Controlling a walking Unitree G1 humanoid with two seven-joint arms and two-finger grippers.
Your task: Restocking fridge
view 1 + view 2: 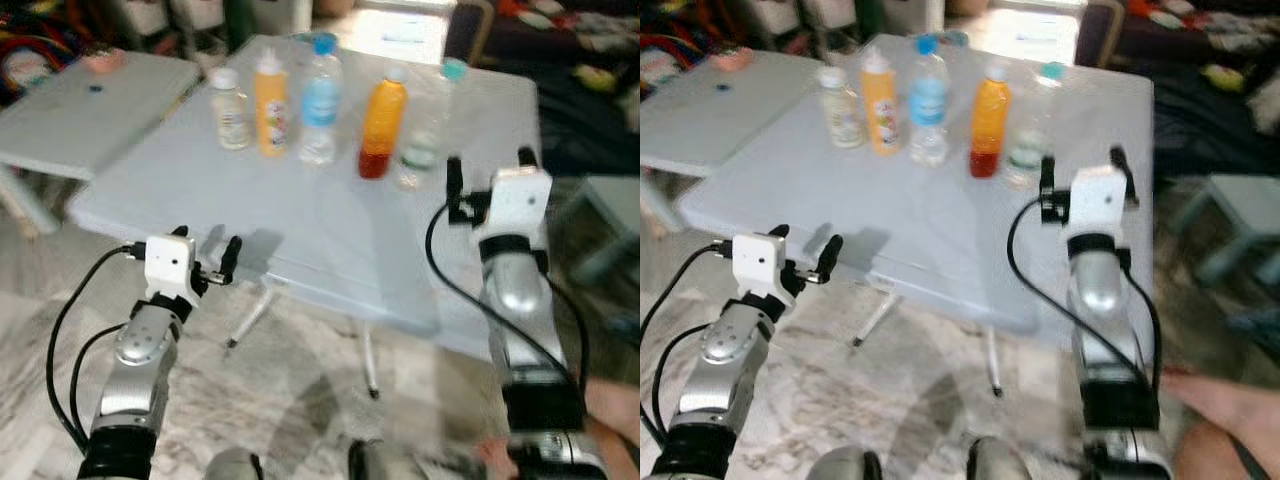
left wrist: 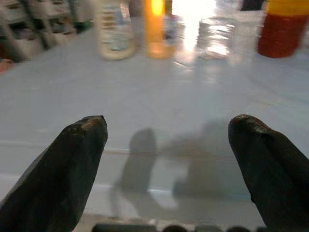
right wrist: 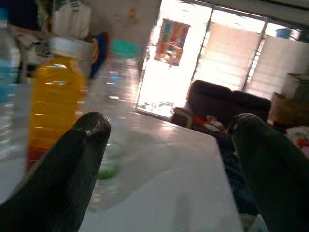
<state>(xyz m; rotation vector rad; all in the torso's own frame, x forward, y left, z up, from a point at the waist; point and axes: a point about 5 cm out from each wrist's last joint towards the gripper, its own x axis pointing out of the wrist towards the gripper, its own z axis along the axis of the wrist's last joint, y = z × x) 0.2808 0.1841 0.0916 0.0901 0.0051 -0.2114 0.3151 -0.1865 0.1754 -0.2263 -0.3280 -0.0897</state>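
Five bottles [image 1: 300,105] stand in a row on the far half of the table [image 1: 300,240] — set out for pick-up, I judge — while the left gripper [image 1: 210,262] at the near edge and the raised right gripper [image 1: 488,175] both gape empty, fingers spread.

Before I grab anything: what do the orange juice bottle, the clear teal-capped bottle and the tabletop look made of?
Orange juice bottle: looks like clear plastic, since the liquid shows through, with a white cap. Teal-capped bottle: thin transparent plastic, nearly see-through, green label. Tabletop: smooth pale grey, probably moulded plastic; it carries soft reflections and shadows.
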